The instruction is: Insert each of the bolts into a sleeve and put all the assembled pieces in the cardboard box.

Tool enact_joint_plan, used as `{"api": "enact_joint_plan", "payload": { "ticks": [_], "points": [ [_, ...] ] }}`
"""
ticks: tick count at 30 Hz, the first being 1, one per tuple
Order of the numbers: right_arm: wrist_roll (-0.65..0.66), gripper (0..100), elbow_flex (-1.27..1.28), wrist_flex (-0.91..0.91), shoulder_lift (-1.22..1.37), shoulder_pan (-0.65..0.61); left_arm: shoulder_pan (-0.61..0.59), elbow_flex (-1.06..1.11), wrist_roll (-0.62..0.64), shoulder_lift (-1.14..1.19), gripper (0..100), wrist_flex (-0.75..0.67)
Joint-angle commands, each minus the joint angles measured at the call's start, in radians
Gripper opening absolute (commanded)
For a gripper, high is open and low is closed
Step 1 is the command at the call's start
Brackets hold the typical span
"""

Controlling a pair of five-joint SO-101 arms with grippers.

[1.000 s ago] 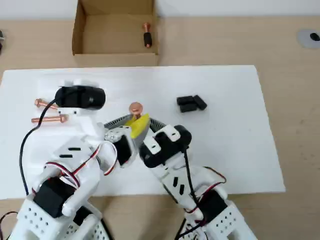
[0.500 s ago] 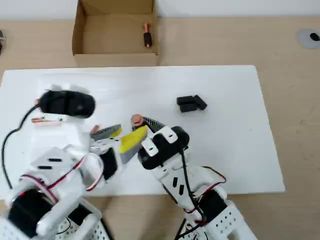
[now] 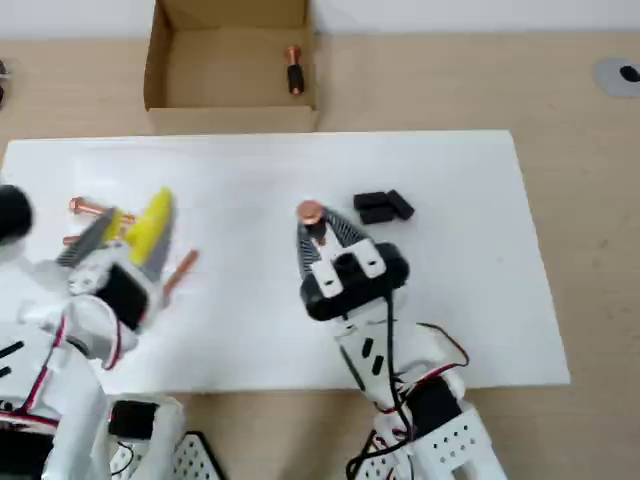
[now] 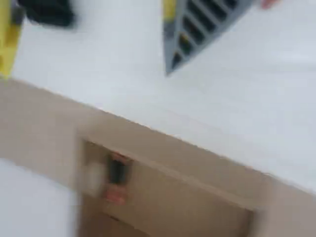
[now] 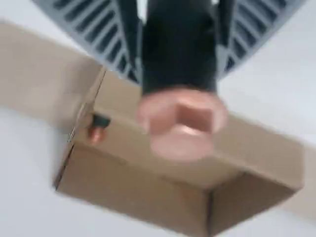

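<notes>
In the high view my right gripper (image 3: 316, 230) stands mid-sheet, shut on a black sleeve with a copper bolt head (image 3: 309, 211) sticking out of it. Its wrist view shows that sleeve (image 5: 180, 47) pinched between the jaws, with the bolt head (image 5: 181, 120) toward the cardboard box (image 5: 163, 192). My left gripper (image 3: 138, 210) is at the sheet's left side, open and empty; its yellow finger (image 4: 6, 44) and grey finger (image 4: 197, 29) stand wide apart. Loose bolts (image 3: 88, 207) (image 3: 180, 272) lie beside it. Spare sleeves (image 3: 380, 207) lie to the right. One assembled piece (image 3: 294, 70) lies in the box (image 3: 160, 70).
The white sheet (image 3: 450, 300) covers the wooden table. The box sits beyond the sheet's far edge, left of centre. A grey disc (image 3: 618, 75) lies at the far right. The left wrist view also takes in the sleeves (image 4: 47, 12) and the boxed piece (image 4: 116, 180).
My left arm has swung away to the left, off the piece both grippers met at. The right gripper has carried the assembled bolt and sleeve a little farther and to the right.
</notes>
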Motion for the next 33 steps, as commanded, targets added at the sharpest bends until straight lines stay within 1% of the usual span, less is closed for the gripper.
{"api": "enact_joint_plan", "payload": {
  "ticks": [1,4,6,7,9,12,14,18,21,25,27,33],
  "points": [
    [0.008,1.1,-0.074,-0.041,-0.087,0.018,-0.161,0.115,-0.006,0.013,22,-0.012],
    [0.008,1.1,-0.119,-0.048,0.016,0.033,-0.238,0.353,-0.006,0.005,22,-0.109],
    [0.002,1.1,-0.180,-0.049,0.111,0.036,-0.269,0.480,-0.006,0.001,22,-0.158],
    [0.002,1.1,-0.217,-0.051,0.165,0.036,-0.284,0.532,-0.006,-0.007,22,-0.178],
    [-0.017,1.1,-0.288,-0.086,0.288,0.038,-0.275,0.586,-0.006,-0.038,22,-0.206],
    [-0.034,1.1,-0.387,-0.172,0.506,0.035,-0.253,0.612,-0.011,-0.094,22,-0.258],
    [-0.034,1.2,-0.458,-0.238,0.673,0.035,-0.219,0.620,-0.014,-0.111,22,-0.262],
    [-0.034,1.2,-0.627,-0.374,1.021,0.048,-0.164,0.614,-0.011,-0.102,22,-0.190],
    [-0.034,1.2,-0.785,-0.448,1.268,0.061,-0.166,0.612,-0.008,-0.091,22,-0.160],
    [-0.034,1.2,-1.047,-0.463,1.566,0.076,-0.167,0.612,-0.014,-0.088,21,-0.157],
    [-0.034,1.2,-1.187,-0.462,1.701,0.079,-0.167,0.612,-0.015,-0.088,19,-0.157],
    [-0.034,1.2,-1.564,-0.433,2.052,0.104,-0.167,0.614,-0.015,-0.088,18,-0.157]
  ]
}}
